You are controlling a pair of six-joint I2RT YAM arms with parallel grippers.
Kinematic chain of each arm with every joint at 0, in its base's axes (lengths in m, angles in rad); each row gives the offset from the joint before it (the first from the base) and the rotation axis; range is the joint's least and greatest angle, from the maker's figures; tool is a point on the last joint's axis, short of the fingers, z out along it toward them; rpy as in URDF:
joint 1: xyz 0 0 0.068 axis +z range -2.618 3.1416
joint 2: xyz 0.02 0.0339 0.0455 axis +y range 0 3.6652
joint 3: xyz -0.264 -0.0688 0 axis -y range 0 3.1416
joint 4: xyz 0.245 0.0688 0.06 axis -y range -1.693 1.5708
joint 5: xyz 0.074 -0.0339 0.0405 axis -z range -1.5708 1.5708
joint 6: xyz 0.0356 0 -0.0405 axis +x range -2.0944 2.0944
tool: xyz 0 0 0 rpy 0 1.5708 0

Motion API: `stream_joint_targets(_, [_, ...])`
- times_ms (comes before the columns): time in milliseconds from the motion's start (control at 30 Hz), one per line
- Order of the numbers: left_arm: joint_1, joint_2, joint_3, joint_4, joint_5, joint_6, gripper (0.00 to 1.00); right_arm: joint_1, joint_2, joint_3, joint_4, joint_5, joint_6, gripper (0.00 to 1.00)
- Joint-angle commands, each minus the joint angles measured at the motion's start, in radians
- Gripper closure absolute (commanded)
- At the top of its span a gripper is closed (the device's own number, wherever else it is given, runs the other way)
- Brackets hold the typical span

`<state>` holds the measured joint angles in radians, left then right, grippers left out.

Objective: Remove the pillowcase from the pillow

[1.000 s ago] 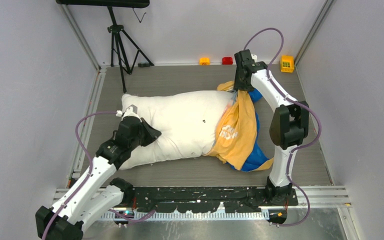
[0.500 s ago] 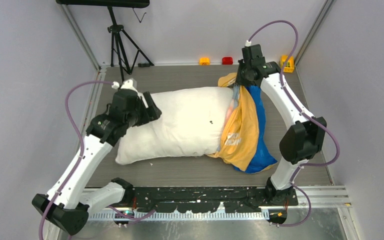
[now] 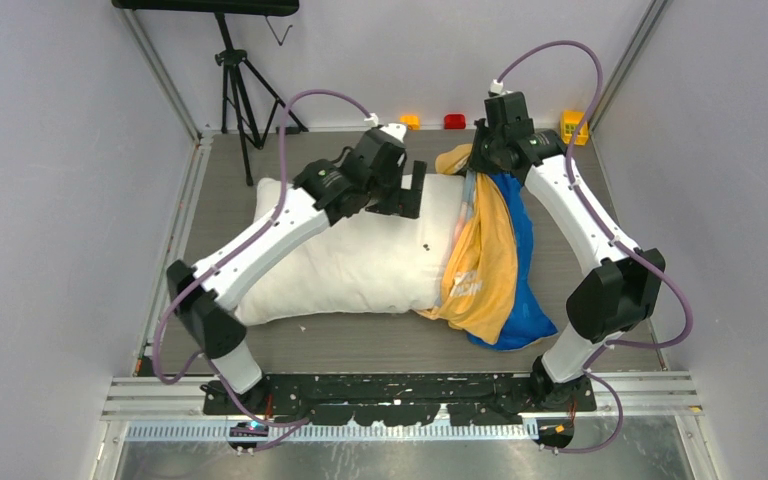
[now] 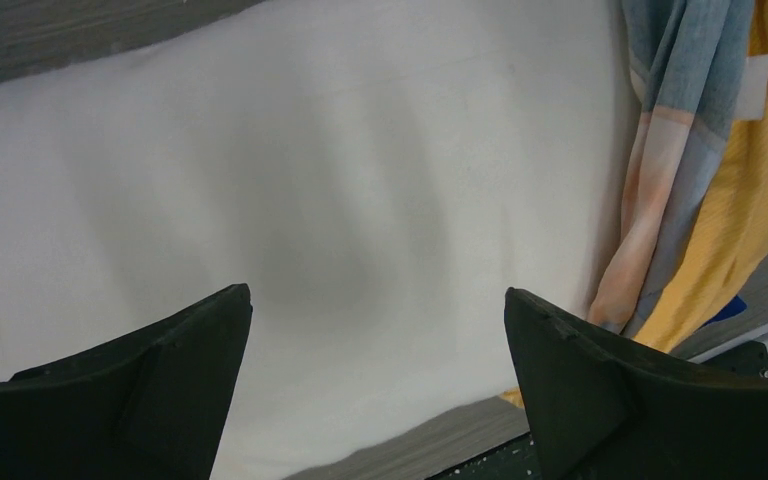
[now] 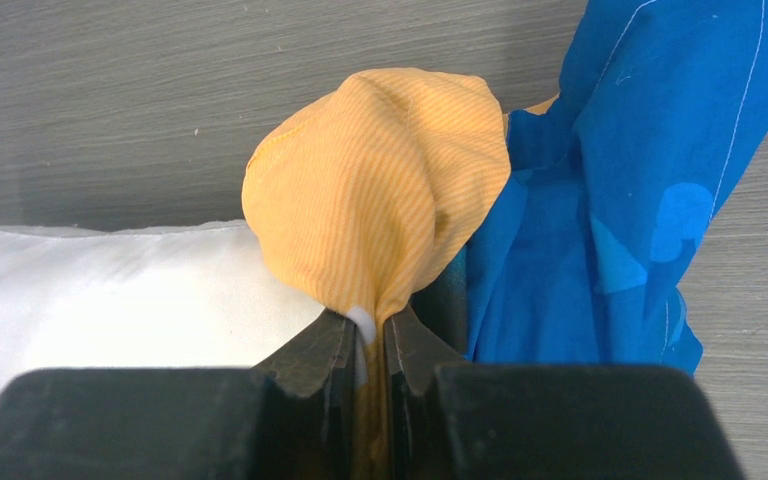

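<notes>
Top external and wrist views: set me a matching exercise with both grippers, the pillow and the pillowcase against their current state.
Things:
1. left gripper
2. right gripper
3. pillow
4. pillowcase

States:
A. orange and blue, bunched over one end of the cushion
B. open, over white fabric
C. white, mostly uncovered
D. shut on a pinch of orange fabric

Pairs: 1-B, 2-D, 3-C, 4-A
</notes>
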<state>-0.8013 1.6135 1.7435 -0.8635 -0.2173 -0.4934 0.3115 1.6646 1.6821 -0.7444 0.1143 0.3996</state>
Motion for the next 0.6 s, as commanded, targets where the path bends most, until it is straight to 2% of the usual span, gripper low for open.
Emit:
stream_joint_targets(0, [-0.016, 0.129, 0.128, -0.037, -0.003, 0.03, 0.0, -0.001, -0.074, -0.005, 0.083, 0.028, 0.017, 0.86])
stream_joint_targets(233, [0.003, 0.303, 0.095, -0.052, -0.016, -0.021, 0.0, -0.001, -0.082, -0.033, 0.099, 0.034, 0.023, 0.87])
stream_joint_targets(267, [0.016, 0.306, 0.061, -0.035, 0.013, -0.037, 0.05, -0.001, -0.084, -0.038, 0.103, 0.036, 0.024, 0.87])
stream_joint_targets(300, [0.028, 0.297, 0.017, -0.001, 0.044, -0.051, 0.16, -0.001, -0.084, -0.046, 0.109, 0.04, 0.027, 0.87])
stream_joint_targets(367, [0.051, 0.246, -0.119, 0.15, 0.1, -0.084, 0.49, 0.0, -0.088, -0.066, 0.122, 0.045, 0.034, 0.87])
stream_joint_targets(433, [0.077, 0.183, -0.243, 0.248, 0.116, -0.121, 0.89, 0.0, -0.092, -0.079, 0.132, 0.056, 0.039, 0.86])
stream_joint_targets(467, [0.093, 0.156, -0.282, 0.278, 0.109, -0.133, 0.99, -0.002, -0.092, -0.086, 0.135, 0.072, 0.042, 0.86])
stream_joint_targets(567, [0.149, 0.08, -0.343, 0.265, 0.067, -0.128, 1.0, -0.007, -0.108, -0.115, 0.136, 0.169, 0.059, 0.86])
